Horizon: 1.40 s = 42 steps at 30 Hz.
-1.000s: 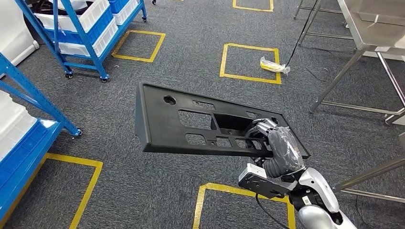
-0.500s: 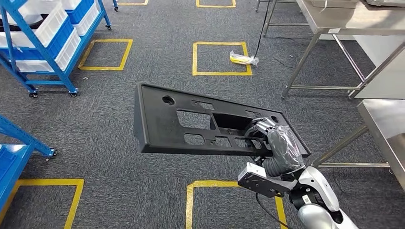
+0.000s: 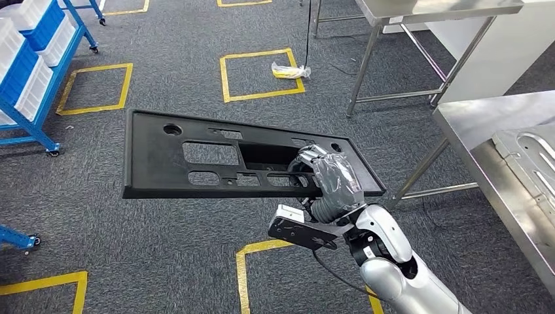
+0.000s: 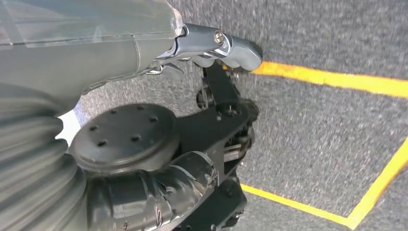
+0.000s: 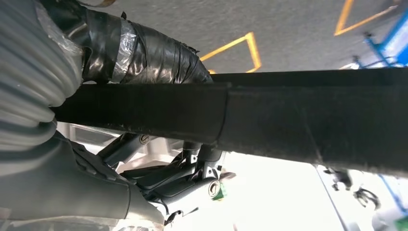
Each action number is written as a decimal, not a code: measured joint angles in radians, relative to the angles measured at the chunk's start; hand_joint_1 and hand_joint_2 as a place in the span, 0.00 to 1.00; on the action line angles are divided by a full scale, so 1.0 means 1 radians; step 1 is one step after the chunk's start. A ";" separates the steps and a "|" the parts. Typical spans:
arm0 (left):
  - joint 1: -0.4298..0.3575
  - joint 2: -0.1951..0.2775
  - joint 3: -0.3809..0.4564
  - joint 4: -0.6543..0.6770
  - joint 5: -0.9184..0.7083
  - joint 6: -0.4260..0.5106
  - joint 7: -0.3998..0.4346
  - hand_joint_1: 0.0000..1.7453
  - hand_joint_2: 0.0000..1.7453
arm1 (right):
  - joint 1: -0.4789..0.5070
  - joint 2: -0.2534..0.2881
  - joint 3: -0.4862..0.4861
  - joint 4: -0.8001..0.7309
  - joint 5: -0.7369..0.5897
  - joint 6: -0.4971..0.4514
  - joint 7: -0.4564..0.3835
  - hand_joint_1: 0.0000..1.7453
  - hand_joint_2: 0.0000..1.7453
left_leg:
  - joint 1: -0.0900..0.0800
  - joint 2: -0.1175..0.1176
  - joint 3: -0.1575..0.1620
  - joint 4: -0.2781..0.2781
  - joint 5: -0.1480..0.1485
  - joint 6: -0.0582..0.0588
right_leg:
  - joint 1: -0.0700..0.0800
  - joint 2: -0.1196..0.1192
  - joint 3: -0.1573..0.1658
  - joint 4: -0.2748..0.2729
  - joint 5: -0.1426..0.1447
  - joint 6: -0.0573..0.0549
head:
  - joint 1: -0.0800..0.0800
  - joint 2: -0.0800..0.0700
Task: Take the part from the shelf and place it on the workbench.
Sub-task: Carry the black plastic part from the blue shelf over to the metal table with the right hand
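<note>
The part is a long black plastic panel (image 3: 157, 157) with several cut-outs, held roughly flat in the air above the carpet. My right hand (image 3: 330, 176), wrapped in dark tape, grips its near right end with fingers hooked through a cut-out. In the right wrist view the panel's dark edge (image 5: 288, 115) runs across the picture with the taped hand (image 5: 144, 53) clamped on it. The steel workbench (image 3: 484, 124) stands to the right of the panel, a short gap away. My left hand (image 4: 144, 38) hangs over the carpet and holds nothing.
A grey pressed-metal part (image 3: 530, 157) lies on the workbench. A second steel table (image 3: 419, 10) stands behind it. A blue shelf cart with white bins (image 3: 33, 59) is at far left. Yellow taped squares (image 3: 262, 72) mark the carpet, with a small bag (image 3: 288, 69) in one.
The camera has turned to the right, so the whole scene slid left and the workbench came into view. The panel stays in my right hand's grip.
</note>
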State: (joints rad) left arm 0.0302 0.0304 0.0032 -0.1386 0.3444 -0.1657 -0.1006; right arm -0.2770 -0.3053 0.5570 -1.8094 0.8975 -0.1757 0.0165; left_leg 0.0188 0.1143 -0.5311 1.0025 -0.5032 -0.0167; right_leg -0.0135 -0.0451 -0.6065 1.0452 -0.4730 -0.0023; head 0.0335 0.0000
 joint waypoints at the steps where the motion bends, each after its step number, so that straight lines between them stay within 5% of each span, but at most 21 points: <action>1: 0.000 -0.002 0.000 0.000 -0.002 -0.001 -0.008 0.00 1.00 | 0.012 -0.007 -0.001 -0.005 0.007 -0.009 0.001 1.00 1.00 | 0.004 -0.009 -0.001 0.007 -0.009 -0.005 | 0.001 0.010 0.003 -0.005 0.002 -0.008 | 0.000 0.000; 3: 0.000 -0.004 0.000 0.000 -0.005 -0.001 -0.022 0.00 1.00 | 0.047 -0.029 -0.007 -0.024 0.024 -0.031 -0.003 1.00 1.00 | 0.010 -0.054 -0.029 0.073 -0.056 -0.007 | 0.001 0.027 0.010 -0.015 0.005 -0.025 | -0.001 0.000; 5: 0.005 -0.004 -0.001 0.000 -0.005 0.001 -0.029 0.00 1.00 | 0.092 -0.056 -0.020 -0.045 0.036 -0.048 -0.006 1.00 1.00 | 0.008 -0.096 -0.092 0.206 -0.116 -0.002 | 0.009 0.047 0.012 -0.015 0.005 -0.036 | -0.001 0.000; 7: 0.013 -0.003 -0.001 0.000 -0.003 0.012 -0.022 0.00 1.00 | 0.145 -0.081 -0.038 -0.063 0.035 -0.052 -0.007 1.00 1.00 | 0.004 -0.107 -0.137 0.286 -0.126 0.005 | 0.018 0.076 0.013 -0.013 0.003 -0.042 | -0.001 0.000; 9: 0.020 0.001 -0.001 0.001 -0.001 0.024 -0.011 0.00 1.00 | 0.191 -0.103 -0.062 -0.072 0.028 -0.053 -0.008 1.00 1.00 | 0.000 -0.116 -0.120 0.225 -0.064 0.017 | 0.025 0.108 0.014 -0.007 0.000 -0.045 | -0.001 0.000; 11: 0.024 0.009 -0.001 0.004 0.002 0.026 -0.006 0.00 1.00 | 0.221 -0.122 -0.087 -0.073 0.024 -0.060 -0.011 1.00 1.00 | -0.003 -0.160 -0.074 0.107 -0.002 0.030 | 0.026 0.136 0.010 0.002 -0.004 -0.043 | 0.000 0.000; 13: 0.024 0.016 -0.001 0.009 0.004 0.027 -0.003 0.00 1.00 | 0.249 -0.146 -0.118 -0.077 0.021 -0.070 -0.016 1.00 1.00 | -0.007 -0.194 -0.046 0.043 0.009 0.037 | 0.021 0.161 -0.001 0.009 -0.004 -0.035 | 0.000 0.000; 15: 0.021 0.019 -0.001 0.012 0.010 0.030 0.000 0.00 1.00 | 0.284 -0.172 -0.160 -0.086 0.025 -0.076 -0.017 1.00 1.00 | -0.010 -0.182 -0.034 0.023 0.007 0.040 | 0.014 0.183 -0.008 0.006 0.001 -0.021 | -0.001 0.000; 16: 0.021 0.019 -0.001 0.012 0.013 0.032 0.002 0.00 1.00 | 0.301 -0.185 -0.185 -0.092 0.031 -0.079 -0.014 1.00 1.00 | -0.010 -0.170 -0.028 0.012 0.012 0.045 | 0.014 0.176 -0.009 0.009 -0.002 -0.015 | -0.001 0.000; 18: 0.023 0.019 -0.001 0.013 0.020 0.036 0.004 0.00 1.00 | 0.327 -0.215 -0.245 -0.104 0.048 -0.088 -0.009 1.00 1.00 | -0.006 -0.143 -0.015 -0.012 0.022 0.055 | 0.016 0.127 -0.031 0.058 -0.034 -0.005 | -0.001 0.000; 20: 0.026 0.018 -0.001 0.016 0.025 0.037 0.005 0.00 1.00 | 0.345 -0.239 -0.305 -0.111 0.059 -0.096 -0.008 1.00 1.00 | -0.006 -0.115 -0.010 -0.019 0.023 0.058 | 0.011 0.072 -0.086 0.168 -0.090 0.004 | 0.000 0.000; 22: 0.026 0.016 -0.002 0.020 0.032 0.037 0.006 0.00 1.00 | 0.366 -0.257 -0.352 -0.114 0.082 -0.101 0.001 1.00 1.00 | -0.004 -0.088 -0.008 -0.018 0.018 0.055 | -0.001 0.056 -0.129 0.244 -0.110 0.016 | 0.000 0.000; 24: 0.026 0.013 -0.002 0.022 0.042 0.036 0.003 0.00 1.00 | 0.391 -0.284 -0.410 -0.115 0.100 -0.103 0.016 1.00 1.00 | 0.002 -0.063 -0.005 -0.012 0.009 0.047 | -0.014 0.042 -0.104 0.192 -0.064 0.030 | 0.000 0.000; 26: 0.025 0.012 -0.004 0.024 0.052 0.033 -0.005 0.00 1.00 | 0.403 -0.317 -0.495 -0.111 0.071 -0.092 0.010 1.00 1.00 | 0.004 -0.042 -0.001 -0.001 -0.004 0.032 | -0.020 0.005 -0.042 0.066 -0.010 0.043 | 0.000 0.000; 28: 0.024 0.014 -0.009 0.027 0.060 0.030 -0.010 0.00 1.00 | 0.406 -0.338 -0.586 -0.103 0.029 -0.070 -0.012 1.00 1.00 | 0.001 -0.025 0.004 0.006 -0.015 0.018 | -0.015 -0.011 -0.015 0.010 0.002 0.037 | -0.001 0.000; 30: 0.019 0.013 -0.017 0.030 0.064 0.028 -0.011 0.00 1.00 | 0.409 -0.351 -0.653 -0.094 0.011 -0.051 -0.030 1.00 1.00 | 0.000 -0.008 0.013 0.005 -0.021 0.008 | -0.011 0.010 -0.017 0.014 0.000 0.019 | -0.001 0.000; 33: 0.014 0.011 -0.027 0.031 0.066 0.029 -0.010 0.00 1.00 | 0.414 -0.367 -0.722 -0.082 0.004 -0.040 -0.037 1.00 1.00 | 0.007 -0.041 -0.001 0.058 -0.064 0.000 | -0.010 0.040 -0.011 0.010 0.000 -0.004 | -0.001 0.000; 35: 0.013 0.011 -0.031 0.033 0.067 0.029 -0.010 0.00 1.00 | 0.415 -0.371 -0.751 -0.076 0.005 -0.039 -0.038 1.00 1.00 | 0.005 -0.089 -0.064 0.185 -0.127 0.006 | -0.004 0.059 -0.009 0.009 -0.001 -0.015 | -0.001 0.000; 37: 0.015 0.011 -0.033 0.036 0.067 0.029 -0.009 0.00 1.00 | 0.417 -0.371 -0.762 -0.071 0.006 -0.038 -0.038 1.00 1.00 | -0.003 -0.104 -0.131 0.299 -0.155 0.018 | 0.006 0.083 -0.007 0.009 -0.002 -0.022 | -0.001 0.000; 39: 0.016 0.011 -0.035 0.039 0.067 0.029 -0.009 0.00 1.00 | 0.419 -0.371 -0.767 -0.065 0.006 -0.038 -0.038 1.00 1.00 | -0.017 -0.112 -0.140 0.281 -0.109 0.038 | 0.016 0.110 -0.004 0.009 -0.003 -0.026 | -0.001 0.000; 42: 0.017 0.013 -0.037 0.041 0.067 0.031 -0.008 0.00 1.00 | 0.420 -0.371 -0.774 -0.061 0.008 -0.037 -0.038 1.00 1.00 | -0.036 -0.150 -0.082 0.121 -0.013 0.072 | 0.020 0.141 -0.002 0.009 -0.003 -0.027 | 0.000 0.000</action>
State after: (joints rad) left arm 0.0473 0.0438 -0.0338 -0.0977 0.4115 -0.1351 -0.1090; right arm 0.1428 -0.6761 -0.2166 -1.8709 0.9053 -0.2131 -0.0216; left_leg -0.0176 -0.0356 -0.6130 1.1239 -0.5165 0.0555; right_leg 0.0067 0.0957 -0.6083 1.0544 -0.4763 -0.0298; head 0.0330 0.0000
